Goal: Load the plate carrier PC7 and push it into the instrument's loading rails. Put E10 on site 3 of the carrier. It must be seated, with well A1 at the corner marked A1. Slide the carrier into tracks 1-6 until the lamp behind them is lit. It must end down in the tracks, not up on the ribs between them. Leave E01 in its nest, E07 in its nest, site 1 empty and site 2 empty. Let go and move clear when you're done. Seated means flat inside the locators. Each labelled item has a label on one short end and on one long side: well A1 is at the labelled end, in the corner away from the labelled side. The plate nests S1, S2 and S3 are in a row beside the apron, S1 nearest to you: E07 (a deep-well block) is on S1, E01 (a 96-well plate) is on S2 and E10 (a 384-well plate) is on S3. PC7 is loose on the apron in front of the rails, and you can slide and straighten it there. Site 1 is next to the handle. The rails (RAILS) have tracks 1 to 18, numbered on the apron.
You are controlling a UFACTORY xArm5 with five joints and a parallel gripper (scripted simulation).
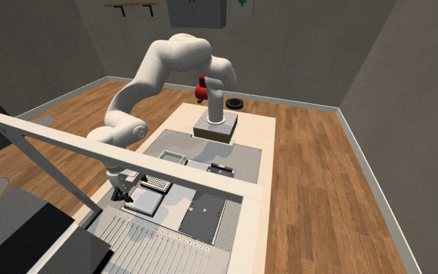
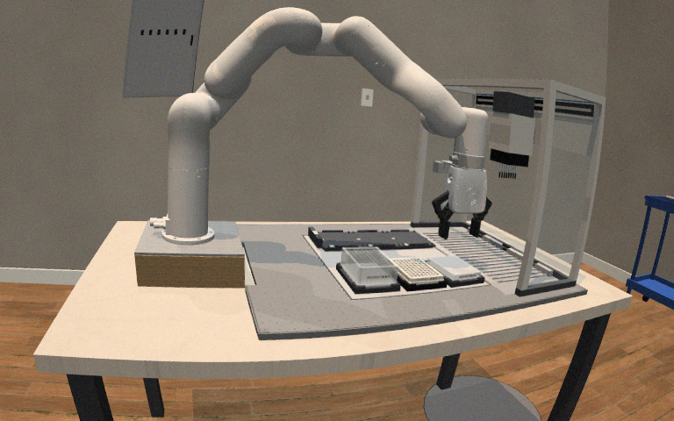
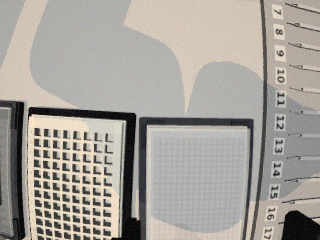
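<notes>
Gripper (image 2: 460, 225) hangs over E10 (image 3: 198, 194), jaws fully wide, holding nothing. In the wrist view the fingers bracket the plate's near end, one at its left corner by E01 (image 3: 75, 187), the other off to the right by the rails (image 3: 294, 94). Looks set up to take E10 across its width.

E10 sits in nest S3, rightmost of the row in the exterior view, next to the tracks. E07 (image 2: 368, 263) and E01 are in their nests, untouched.

PC7 (image 2: 369, 238) lies loose on the apron, far side of the nests, sites bare as far as I can see. Not yet in the tracks.

Next, by my read: drop straight down, close on E10. Label side unreadable here, so A1 corner can't be confirmed.
</notes>
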